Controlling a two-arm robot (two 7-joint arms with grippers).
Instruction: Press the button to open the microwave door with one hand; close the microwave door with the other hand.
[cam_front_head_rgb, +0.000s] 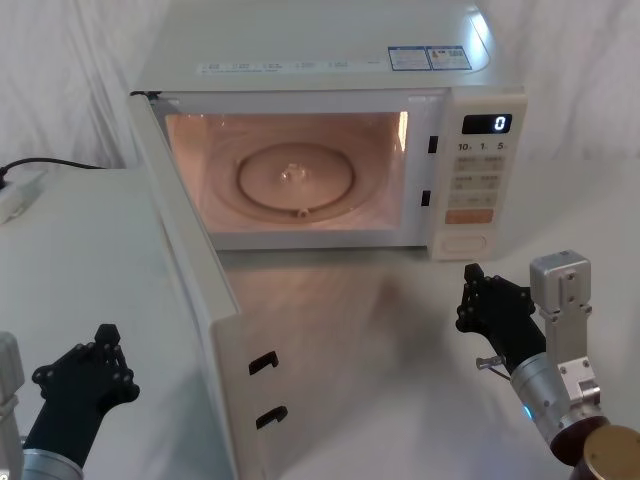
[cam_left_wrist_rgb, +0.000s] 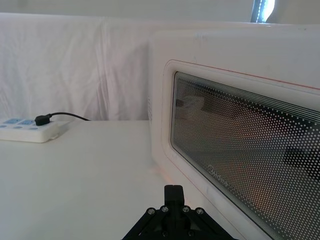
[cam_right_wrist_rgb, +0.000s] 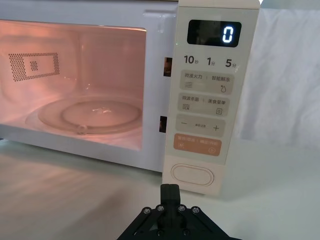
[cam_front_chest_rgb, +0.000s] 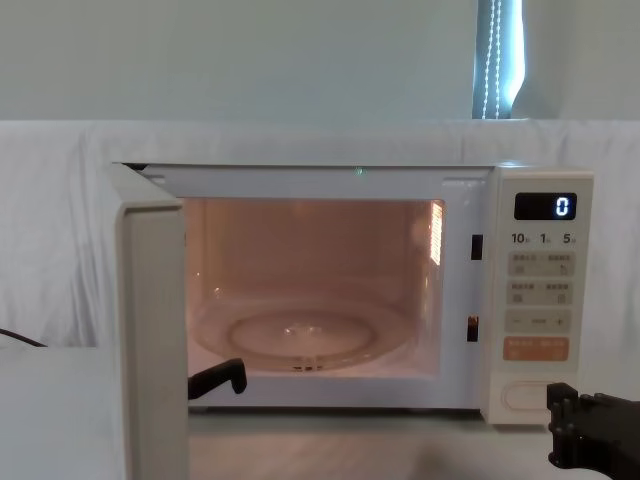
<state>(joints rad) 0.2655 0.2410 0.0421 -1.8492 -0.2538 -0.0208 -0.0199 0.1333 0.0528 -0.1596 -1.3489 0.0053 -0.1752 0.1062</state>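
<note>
Right pincer (cam_front_head_rgb: 478, 300) facing button (cam_front_head_rgb: 463, 242), microwave door (cam_front_head_rgb: 190, 290) swung forward

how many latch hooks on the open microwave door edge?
2. Both black latch hooks sit on the microwave door's free edge: upper latch hook, lower latch hook. The chest view catches one of them, which one unclear.

Microwave (cam_front_head_rgb: 330, 60): cream, boxy, display reads 0, cavity lit w/ glass turntable inside. Microwave door (cam_front_head_rgb: 195, 290) swung wide open on left hinge, approx perpendicular to front. Button (cam_right_wrist_rgb: 192, 175): blank cream oblong, bottom of panel.
</note>
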